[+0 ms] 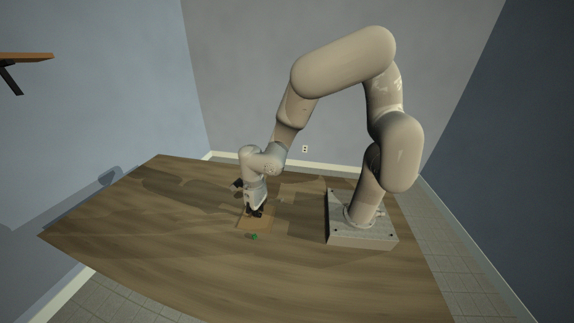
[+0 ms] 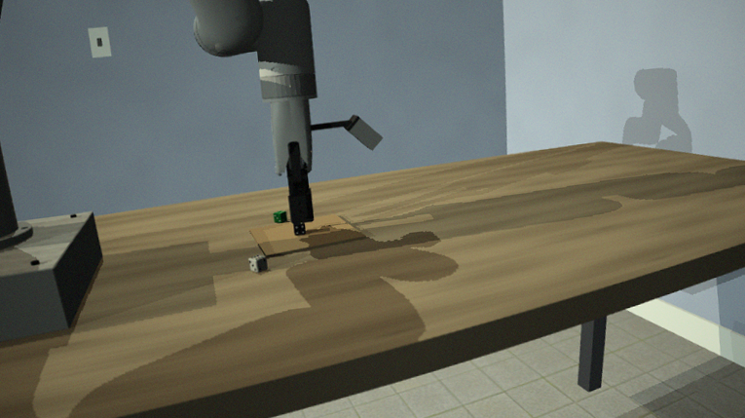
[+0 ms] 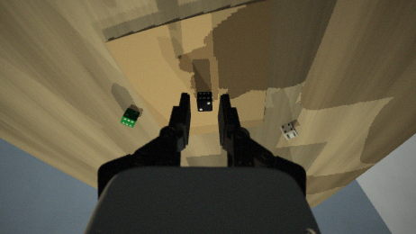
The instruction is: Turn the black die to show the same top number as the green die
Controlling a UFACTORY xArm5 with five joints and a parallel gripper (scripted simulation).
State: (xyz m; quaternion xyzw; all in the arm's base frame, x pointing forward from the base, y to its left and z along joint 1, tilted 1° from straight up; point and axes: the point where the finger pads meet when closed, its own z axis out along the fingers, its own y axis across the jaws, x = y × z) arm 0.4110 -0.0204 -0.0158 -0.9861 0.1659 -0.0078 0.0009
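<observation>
The black die [image 2: 299, 229] [image 3: 204, 104] appears to stand on the tan mat [image 1: 263, 225] [image 2: 270, 239] [image 3: 144, 74]. In the wrist view its upward face seems to show two pips and the side towards that camera six. My gripper [image 1: 255, 213] [image 2: 301, 221] [image 3: 204, 104] is partly open just above the black die, with a gap on each side. The fingers mostly hide this die in the top view. The green die [image 1: 254, 236] [image 2: 279, 216] [image 3: 130, 118] lies off the mat; its bright upward face shows several pips, seemingly six.
A white die [image 1: 281, 199] [image 2: 258, 263] [image 3: 289, 130] lies off the mat, near a corner, on the side opposite the green die. One of its faces shows several pips. The robot base [image 1: 357, 239] [image 2: 0, 317] stands on the wooden table [image 1: 240, 276] [image 2: 528, 264].
</observation>
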